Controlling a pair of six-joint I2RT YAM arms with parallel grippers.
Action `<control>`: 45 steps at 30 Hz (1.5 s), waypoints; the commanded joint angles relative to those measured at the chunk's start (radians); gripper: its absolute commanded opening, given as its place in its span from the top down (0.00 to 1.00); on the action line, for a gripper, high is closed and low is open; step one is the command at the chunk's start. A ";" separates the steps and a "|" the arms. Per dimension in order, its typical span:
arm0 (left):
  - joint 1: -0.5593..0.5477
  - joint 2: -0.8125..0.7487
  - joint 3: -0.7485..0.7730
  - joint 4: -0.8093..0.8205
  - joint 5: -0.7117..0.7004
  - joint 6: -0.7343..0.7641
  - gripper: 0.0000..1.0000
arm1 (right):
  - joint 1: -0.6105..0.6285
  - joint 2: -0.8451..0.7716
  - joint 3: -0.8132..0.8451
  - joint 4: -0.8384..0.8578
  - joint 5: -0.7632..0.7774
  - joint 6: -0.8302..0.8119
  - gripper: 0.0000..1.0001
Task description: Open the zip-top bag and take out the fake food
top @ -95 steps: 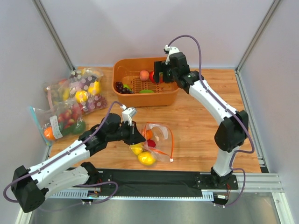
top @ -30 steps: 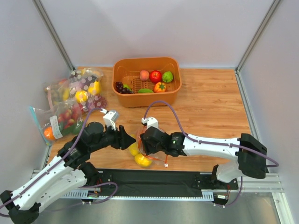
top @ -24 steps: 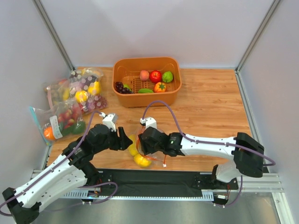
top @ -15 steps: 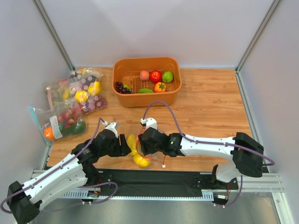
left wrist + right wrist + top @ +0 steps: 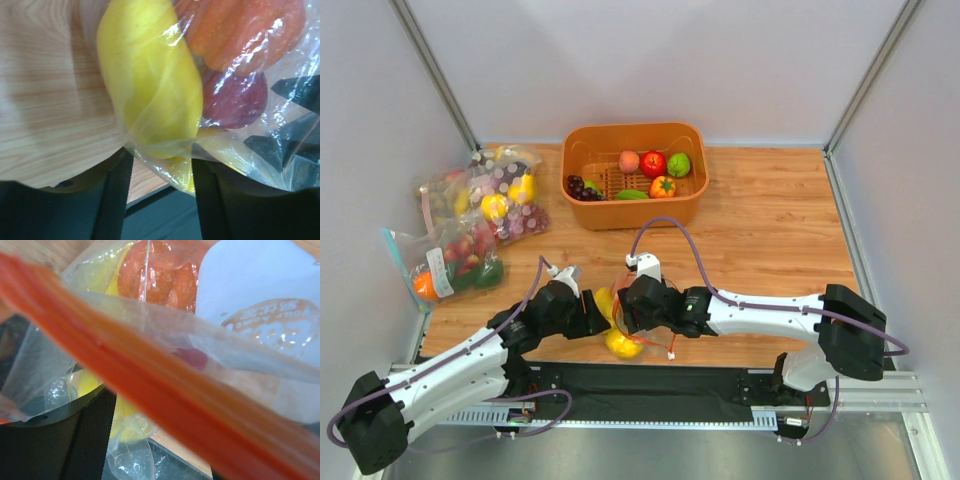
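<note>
The zip-top bag (image 5: 642, 300) lies near the table's front edge, between my two grippers. The fake food shows through it: a yellow lemon (image 5: 150, 85), an orange pepper (image 5: 245, 30) and a red fruit (image 5: 235, 97). My left gripper (image 5: 592, 316) is at the bag's left end. Its fingers (image 5: 116, 200) stand apart, with a corner of plastic and yellow fruit between them. My right gripper (image 5: 626, 308) is over the bag's middle and open. Its orange zip strip (image 5: 165, 390) crosses in front of the jaws. The white label (image 5: 250, 285) is beyond, and one finger is almost hidden.
An orange basket (image 5: 636, 216) with an apple, a peach, a green fruit and grapes stands at the back. Two other filled bags (image 5: 495, 195) (image 5: 445, 265) lie at the left wall. A black rail (image 5: 650, 385) runs along the near edge just below the bag.
The right arm has come from the basket down to the bag. The left gripper has come down to the bag's left end. The left gripper's jaws have widened; the right's have narrowed.
</note>
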 commanded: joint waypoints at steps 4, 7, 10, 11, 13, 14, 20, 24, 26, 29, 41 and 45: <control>0.003 0.028 -0.005 0.111 0.040 -0.021 0.60 | 0.006 -0.003 -0.006 0.044 0.053 0.057 0.30; 0.003 0.023 -0.013 0.113 0.040 -0.024 0.73 | 0.006 0.013 -0.011 0.056 0.067 0.078 0.27; 0.003 0.022 -0.019 0.113 0.040 -0.021 0.84 | 0.006 0.020 -0.012 0.064 0.094 0.106 0.24; 0.003 0.023 -0.020 0.113 0.040 -0.022 0.88 | 0.006 0.028 -0.009 0.058 0.105 0.124 0.24; 0.003 0.020 -0.024 0.113 0.045 -0.021 0.92 | 0.005 0.037 -0.002 0.035 0.137 0.137 0.23; 0.003 0.020 -0.024 0.113 0.043 -0.021 0.95 | 0.005 0.043 0.002 0.030 0.144 0.143 0.23; 0.003 -0.007 -0.036 0.099 0.041 -0.027 1.00 | -0.003 0.082 -0.012 0.013 0.176 0.198 0.22; 0.003 -0.038 -0.051 0.070 0.034 -0.034 1.00 | -0.012 0.069 -0.043 0.022 0.185 0.235 0.21; 0.003 -0.057 -0.060 0.064 0.034 -0.039 1.00 | -0.017 0.056 -0.061 0.030 0.190 0.252 0.21; 0.001 -0.073 -0.068 0.058 0.032 -0.044 1.00 | -0.018 0.054 -0.066 0.026 0.203 0.261 0.21; 0.001 0.011 -0.042 0.136 0.060 -0.036 1.00 | 0.002 0.154 -0.008 0.027 0.171 0.249 0.34; 0.003 0.046 -0.021 0.154 0.069 -0.021 1.00 | 0.003 0.151 -0.035 0.035 0.159 0.250 0.50</control>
